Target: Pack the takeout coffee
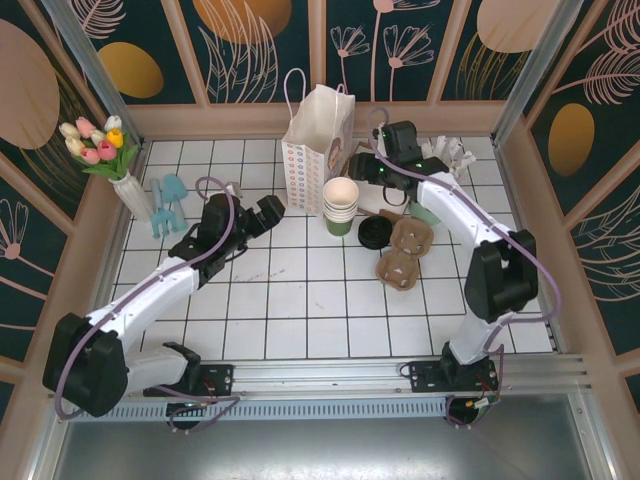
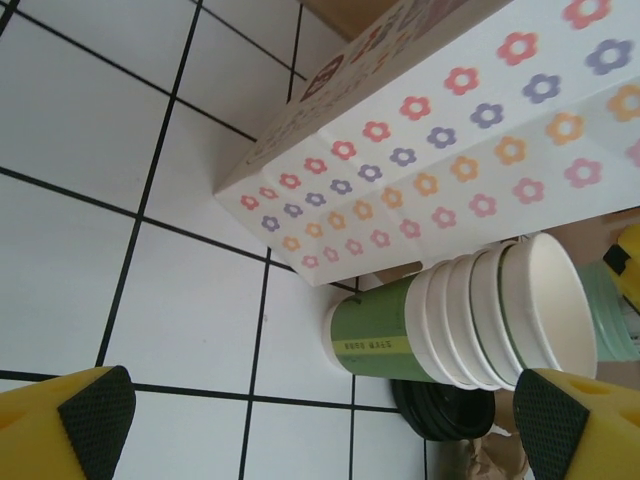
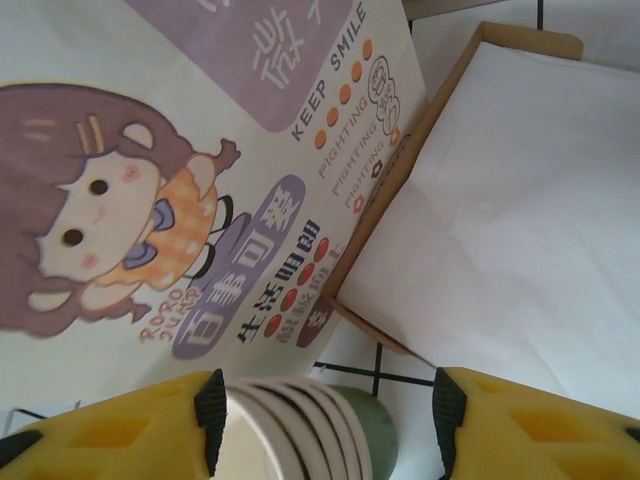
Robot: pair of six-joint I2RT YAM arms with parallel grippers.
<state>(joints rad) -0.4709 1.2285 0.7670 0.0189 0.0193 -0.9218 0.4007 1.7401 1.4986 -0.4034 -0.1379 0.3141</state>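
jaws of my left gripper [image 1: 268,212] stand wide apart and hold nothing. i hang just beside the paper bag [image 1: 318,130], likely to steady it for loading. green cup stack [image 1: 341,205], the takeout coffee, stands upright on the tiles in front of the bag, not yet packed. my right gripper [image 3: 328,420] is above and behind its rims, jaws apart: neither pad at the rim, so no clamp. black lid [image 1: 375,233] lies just beside the cardboard carrier [image 1: 405,252].
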